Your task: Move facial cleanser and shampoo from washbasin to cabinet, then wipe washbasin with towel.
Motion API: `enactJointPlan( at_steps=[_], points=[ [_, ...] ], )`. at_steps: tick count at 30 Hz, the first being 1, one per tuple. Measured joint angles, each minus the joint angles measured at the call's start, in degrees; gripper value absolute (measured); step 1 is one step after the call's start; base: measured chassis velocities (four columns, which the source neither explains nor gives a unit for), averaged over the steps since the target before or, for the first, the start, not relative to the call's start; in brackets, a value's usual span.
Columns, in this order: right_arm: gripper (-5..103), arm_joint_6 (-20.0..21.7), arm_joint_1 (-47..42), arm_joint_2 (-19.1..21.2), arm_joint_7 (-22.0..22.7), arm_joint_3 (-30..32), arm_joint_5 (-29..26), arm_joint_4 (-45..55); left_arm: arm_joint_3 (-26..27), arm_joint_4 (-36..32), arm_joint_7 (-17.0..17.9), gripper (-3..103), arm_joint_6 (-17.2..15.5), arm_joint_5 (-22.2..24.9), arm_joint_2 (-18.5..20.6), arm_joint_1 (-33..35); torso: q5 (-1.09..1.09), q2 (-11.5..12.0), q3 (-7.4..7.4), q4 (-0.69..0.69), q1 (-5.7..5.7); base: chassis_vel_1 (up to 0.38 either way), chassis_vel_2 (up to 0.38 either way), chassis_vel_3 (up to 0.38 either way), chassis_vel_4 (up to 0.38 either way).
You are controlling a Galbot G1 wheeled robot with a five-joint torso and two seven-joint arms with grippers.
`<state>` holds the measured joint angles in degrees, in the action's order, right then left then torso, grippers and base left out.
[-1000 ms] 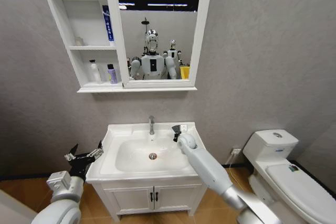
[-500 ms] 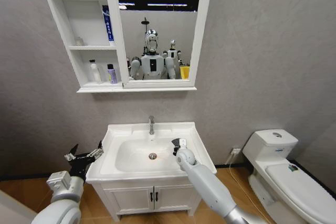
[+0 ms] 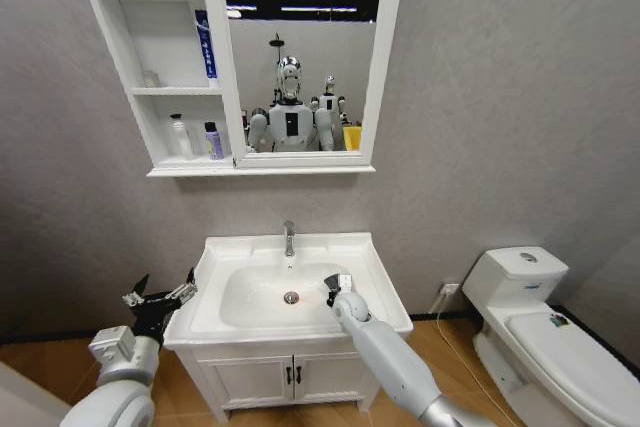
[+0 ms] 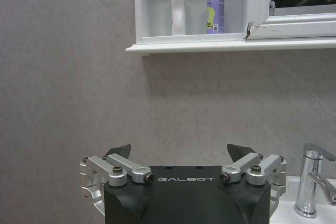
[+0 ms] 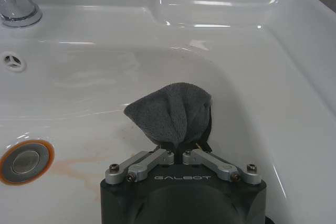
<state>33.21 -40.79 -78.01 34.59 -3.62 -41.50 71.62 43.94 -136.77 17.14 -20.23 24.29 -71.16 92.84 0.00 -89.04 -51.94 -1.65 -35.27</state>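
Note:
My right gripper (image 3: 337, 287) is low inside the bowl of the white washbasin (image 3: 215, 252), just right of the round drain (image 3: 291, 298). It is shut on the dark grey towel (image 5: 170, 114), whose folded end rests against the bowl wall beyond the gripper (image 5: 178, 148). The chrome tap (image 3: 289, 237) stands at the back rim. On the lowest shelf of the wall cabinet (image 3: 130, 57) stand a white bottle (image 3: 180, 137) and a purple bottle (image 3: 214, 141); I cannot tell which is cleanser and which shampoo. My left gripper (image 3: 160, 297) hangs open left of the basin, holding nothing.
A blue-and-white tube (image 3: 204, 45) stands on the middle shelf. The mirror (image 3: 300, 47) hangs right of the shelves. A white toilet (image 3: 540, 327) is at the right, the two-door vanity (image 3: 290, 375) under the basin. A faint orange stain (image 5: 89, 162) lies by the drain (image 5: 25, 161).
My right gripper has come forward and down with the towel, from the basin's back right rim into the bowl beside the drain. The left arm has stayed still.

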Motion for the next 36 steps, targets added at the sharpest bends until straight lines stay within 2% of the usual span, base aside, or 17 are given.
enactJointPlan(
  at_steps=[14, 21, 28, 36],
  points=[
    [2, -2.5, 2.3, -1.3, -4.4, -3.8, 3.8, -6.2, 0.0, 0.0, 0.0, 100, 0.0, 0.0, 0.0, 0.0, -0.01, 0.0, 0.00, -0.02, 0.00, 0.000, 0.000, 0.000, 0.000],
    [2, -4.2, 5.2, -5.1, -6.2, -5.9, 7.0, -13.4, 0.0, 0.0, 0.0, 100, 0.0, 0.0, 0.0, 0.0, -0.01, 0.0, 0.00, -0.02, 0.00, 0.000, 0.000, 0.000, 0.000],
    [2, -4.6, 6.8, -9.0, -7.2, -8.0, 7.9, -17.7, 0.0, 0.0, 0.0, 100, 0.0, 0.0, 0.0, 0.0, -0.02, 0.0, 0.00, -0.02, 0.00, 0.000, 0.000, 0.000, 0.000],
    [2, -8.0, 8.4, -14.2, -10.3, -9.0, 10.5, -24.6, 0.0, 0.0, 0.0, 100, 0.0, 0.0, 0.0, 0.0, 0.00, 0.0, 0.00, 0.01, 0.00, 0.000, 0.000, 0.000, 0.000]
  ],
)
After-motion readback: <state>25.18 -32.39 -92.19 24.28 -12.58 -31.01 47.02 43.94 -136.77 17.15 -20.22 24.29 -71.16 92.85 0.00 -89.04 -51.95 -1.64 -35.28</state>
